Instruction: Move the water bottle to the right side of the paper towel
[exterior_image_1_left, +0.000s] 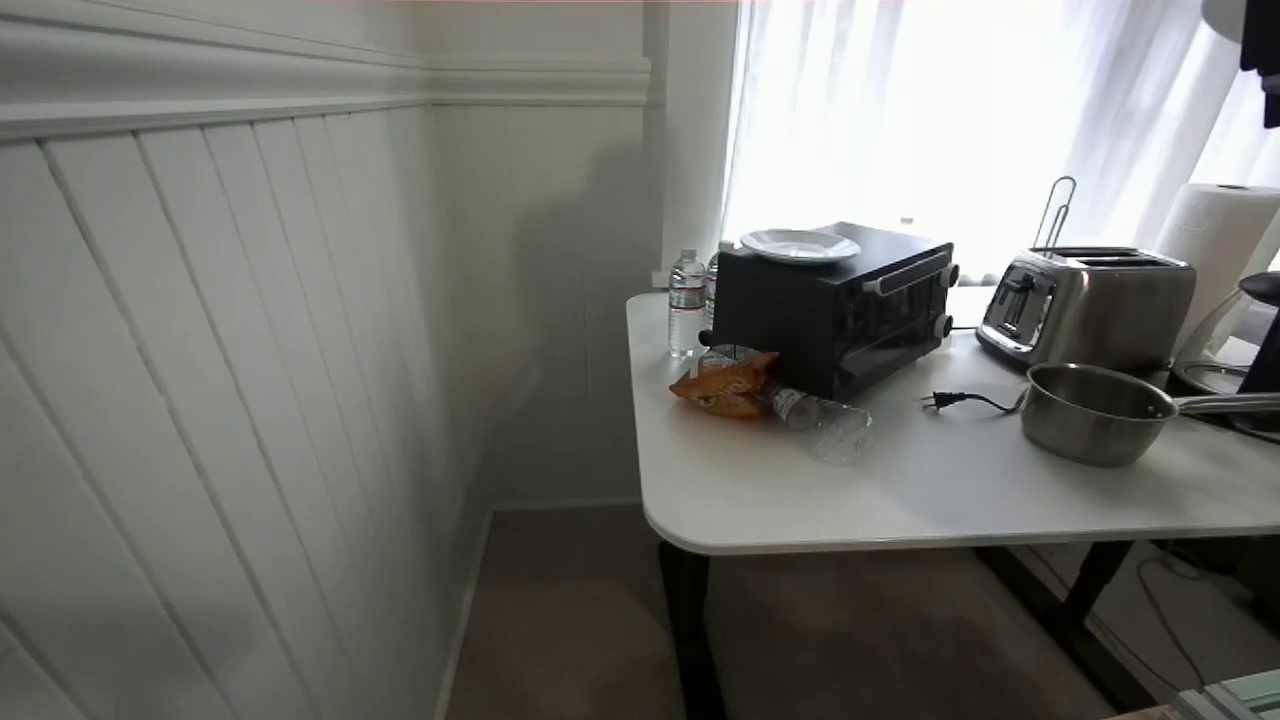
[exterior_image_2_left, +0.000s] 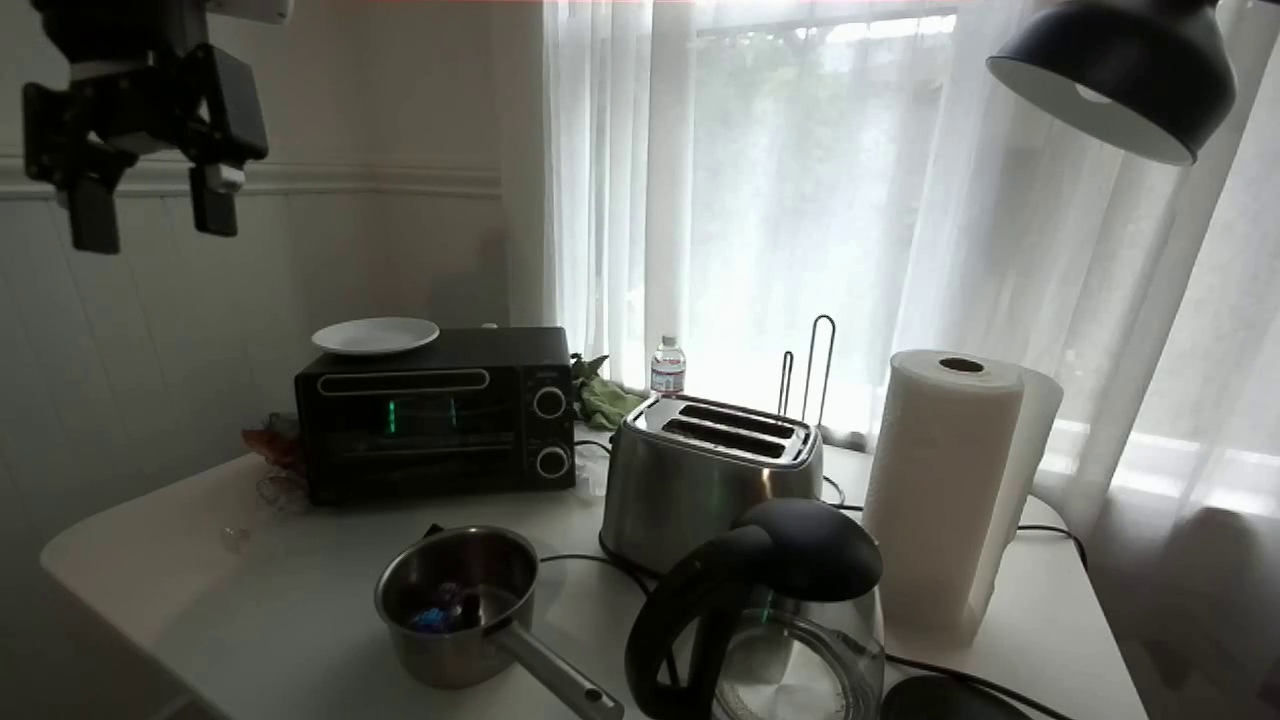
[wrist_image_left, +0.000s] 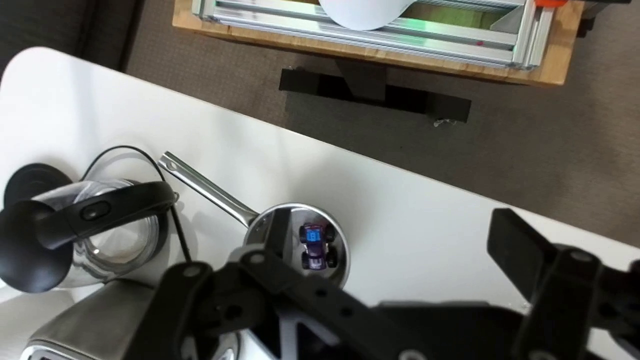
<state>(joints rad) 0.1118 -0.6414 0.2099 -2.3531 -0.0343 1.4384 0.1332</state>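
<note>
Operator: Status?

Technician: The end effector (exterior_image_2_left: 154, 215) hangs above the desk (exterior_image_2_left: 150, 590), fingers (exterior_image_2_left: 94, 215) apart, holding nothing.

Operator: Target position and handling?

Technician: The probable water bottle (exterior_image_2_left: 668, 368) stands upright beyond the toaster (exterior_image_2_left: 660, 500); which one is meant is uncertain. Fill level cannot be read: expect weight if full, and a flexible, slippery wall either way. Grip at the label with moderate force.

Operator: View differences?

Technician: An upright bottle pair (exterior_image_1_left: 687, 305) beside the toaster oven (exterior_image_1_left: 785, 320) shows clearly only in an exterior view. The paper towel (exterior_image_2_left: 940, 500) shows top to base in an exterior view; the wrist view identifies no bottle.
</note>
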